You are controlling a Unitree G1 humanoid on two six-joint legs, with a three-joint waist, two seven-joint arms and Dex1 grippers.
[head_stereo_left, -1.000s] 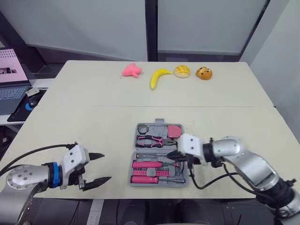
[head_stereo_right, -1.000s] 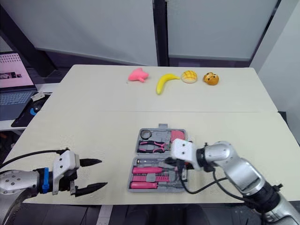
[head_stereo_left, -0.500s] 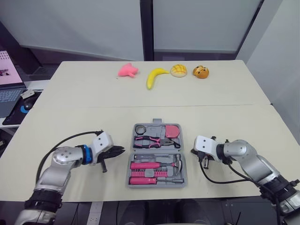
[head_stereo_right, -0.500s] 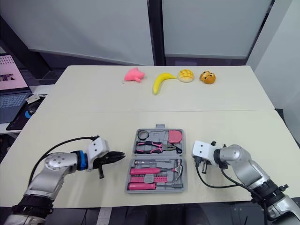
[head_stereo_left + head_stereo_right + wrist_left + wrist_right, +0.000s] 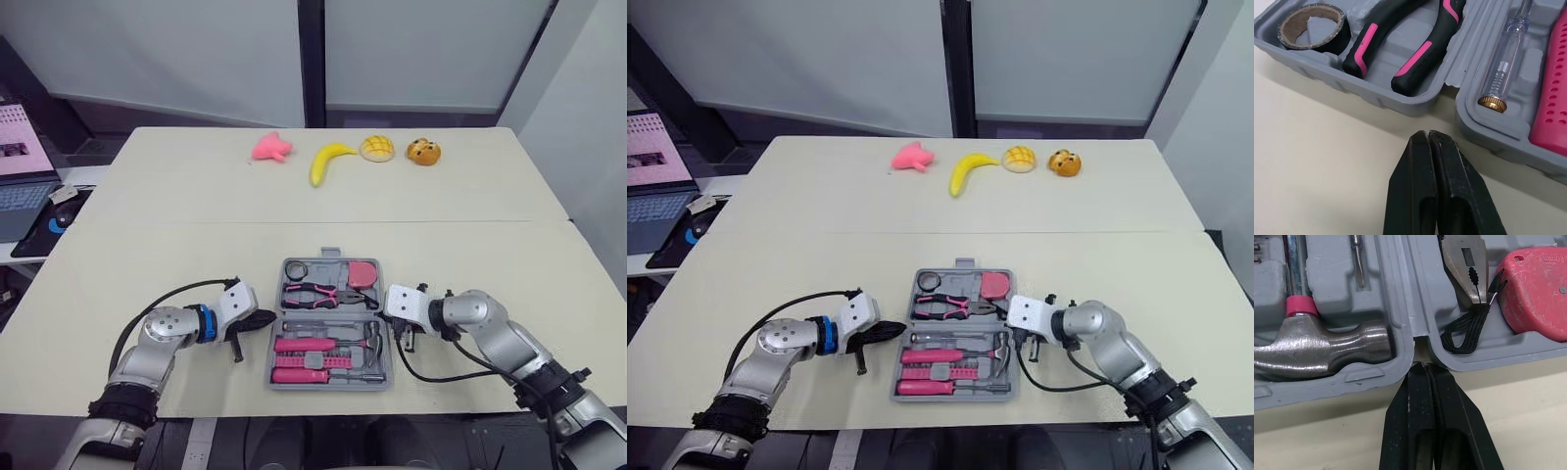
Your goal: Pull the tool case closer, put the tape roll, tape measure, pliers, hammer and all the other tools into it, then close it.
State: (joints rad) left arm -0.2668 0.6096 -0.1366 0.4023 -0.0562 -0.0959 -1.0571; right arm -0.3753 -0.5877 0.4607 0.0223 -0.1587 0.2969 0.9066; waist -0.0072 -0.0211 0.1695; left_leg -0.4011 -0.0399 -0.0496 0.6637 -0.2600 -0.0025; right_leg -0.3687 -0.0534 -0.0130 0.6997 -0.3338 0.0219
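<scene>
Tool case lies open near the table's front edge, between both grippers. Left arm low, forearm angled inward; left gripper fingers pressed together, tip just beside the case's left wall near the hinge. Right arm likewise; right gripper pressed together, tip at the hinge notch. Inside: tape roll, pliers, hammer, tape measure. Banana well apart at the far edge.
</scene>
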